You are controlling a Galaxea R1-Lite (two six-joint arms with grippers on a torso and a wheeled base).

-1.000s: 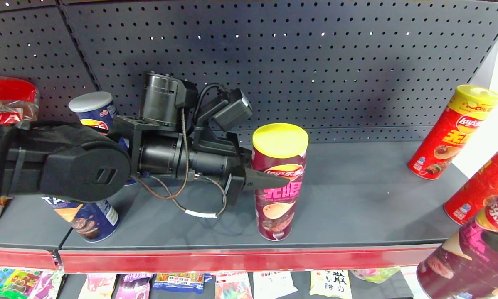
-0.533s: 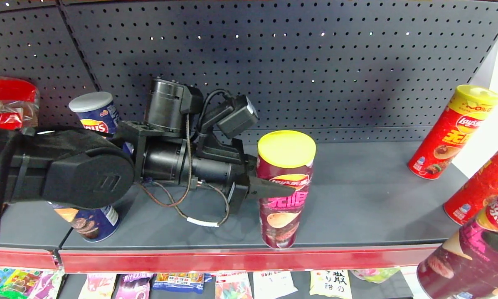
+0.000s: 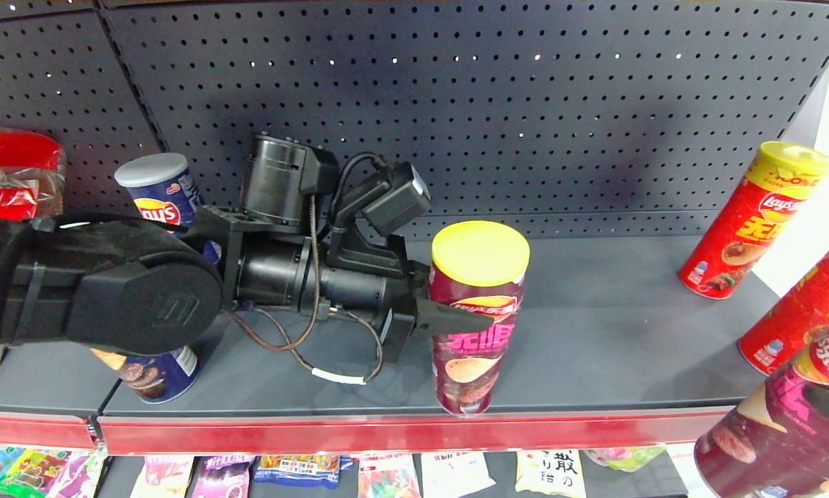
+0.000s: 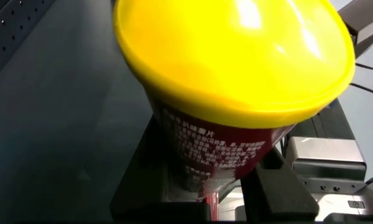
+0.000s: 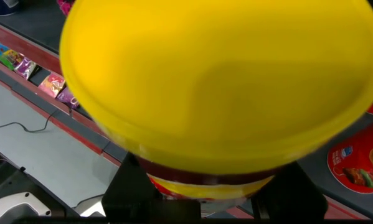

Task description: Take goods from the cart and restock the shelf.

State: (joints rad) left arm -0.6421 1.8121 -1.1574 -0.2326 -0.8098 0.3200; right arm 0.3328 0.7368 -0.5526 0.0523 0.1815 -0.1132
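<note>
Shelf: the left gripper has carried the maroon can rightward and lower. Its base now apparently rests near the front edge. Fingers remain clamped on it, so release is pending. The right gripper fingers clamp a second can.

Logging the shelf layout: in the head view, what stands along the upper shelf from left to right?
Red wrapped pack → grey-lidded blue can → maroon can in the left gripper → yellow-lidded red can.

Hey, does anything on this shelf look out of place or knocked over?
Only the maroon can held in the left claw: it stands right at the shelf's red front lip, close to the edge. Nothing looks spilled or dented.
</note>
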